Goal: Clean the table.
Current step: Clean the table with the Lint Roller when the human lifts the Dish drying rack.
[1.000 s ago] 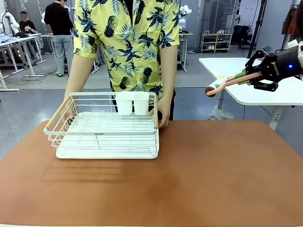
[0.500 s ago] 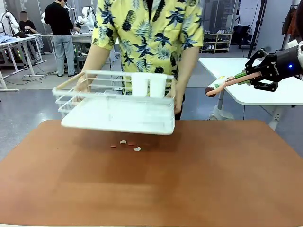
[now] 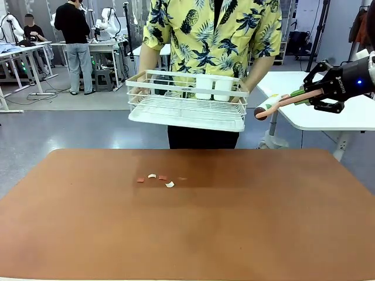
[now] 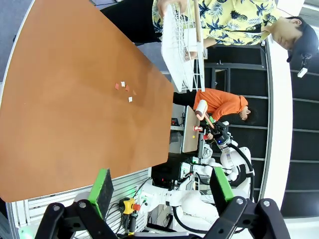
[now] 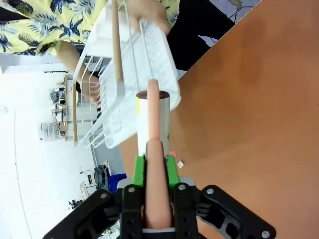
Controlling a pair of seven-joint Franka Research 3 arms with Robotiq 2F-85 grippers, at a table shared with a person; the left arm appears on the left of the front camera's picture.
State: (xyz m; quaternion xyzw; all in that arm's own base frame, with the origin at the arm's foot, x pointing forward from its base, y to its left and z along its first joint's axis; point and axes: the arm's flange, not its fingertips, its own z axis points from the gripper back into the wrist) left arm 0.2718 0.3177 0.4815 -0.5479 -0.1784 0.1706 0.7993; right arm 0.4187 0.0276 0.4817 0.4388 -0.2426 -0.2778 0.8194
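Right hand (image 3: pixel 310 97) clamped on a pink-handled lint roller (image 3: pixel 274 105), left hand (image 4: pixel 160 187) wide open, empty, small scraps (image 3: pixel 157 178) on the brown table (image 3: pixel 246 222), person (image 3: pixel 211 35) holding white rack (image 3: pixel 187 108) aloft

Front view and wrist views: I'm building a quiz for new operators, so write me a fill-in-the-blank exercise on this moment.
1. The ____ holds the white wire rack clear of the table, where small scraps lie.
2. The right gripper is ____ on the lint roller, gripping its pink handle.
3. The left gripper holds nothing; its jaws stand ____.
Missing words: person; shut; open.
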